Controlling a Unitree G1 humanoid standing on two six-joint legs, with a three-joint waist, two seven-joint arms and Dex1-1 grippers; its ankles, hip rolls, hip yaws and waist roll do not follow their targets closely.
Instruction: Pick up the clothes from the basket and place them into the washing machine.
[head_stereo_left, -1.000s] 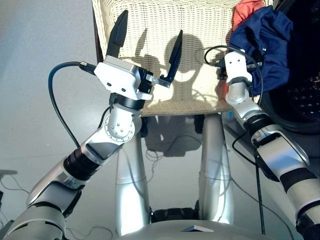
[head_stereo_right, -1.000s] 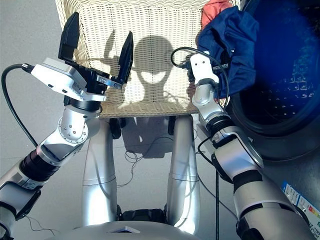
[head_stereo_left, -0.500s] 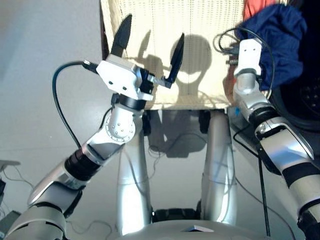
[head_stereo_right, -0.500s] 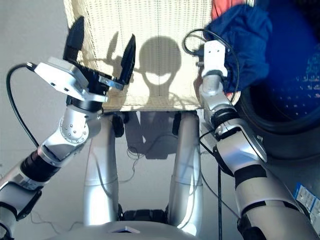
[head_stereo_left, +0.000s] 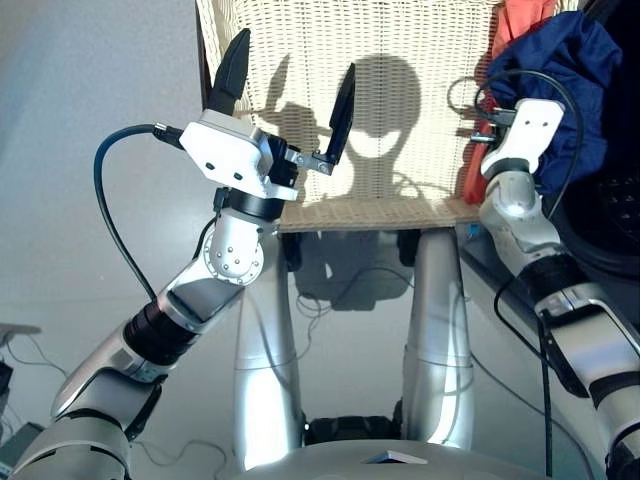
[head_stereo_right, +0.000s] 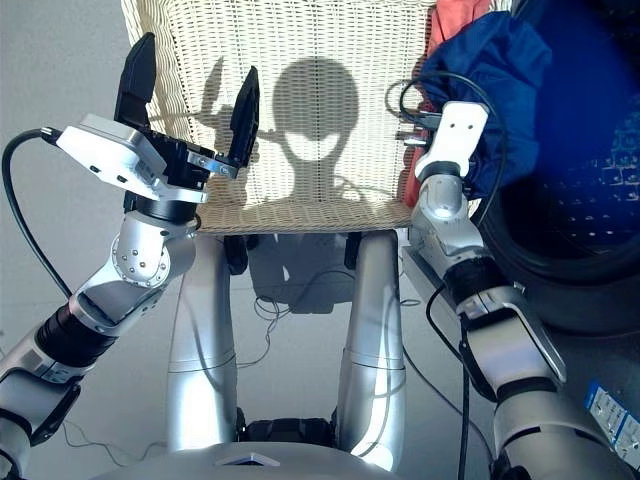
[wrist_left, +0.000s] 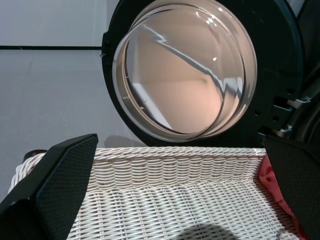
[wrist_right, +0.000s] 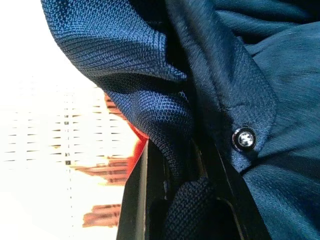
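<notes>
1. Since half a second ago, the right gripper (head_stereo_right: 470, 100) has swung further out to the robot's right, carrying the navy blue garment (head_stereo_right: 490, 70) with it toward the washing machine (head_stereo_right: 590, 180).
2. Right gripper: its fingers are closed on a fold of the navy cloth, which bunches around and past them and hides most of them in the wrist view; a small button (wrist_right: 244, 138) shows on the fabric just beside the grip.
3. Left gripper (head_stereo_left: 285, 85) has kept its pose, fingers spread wide and holding nothing, raised above the near left part of the basket (head_stereo_left: 400, 130).
4. Beyond the left fingers, the wrist view shows the washer's open glass door (wrist_left: 185, 70) past the basket's far rim.
5. A red-orange garment (head_stereo_left: 520, 15) lies in the basket's far right corner, just behind the lifted navy one.
</notes>
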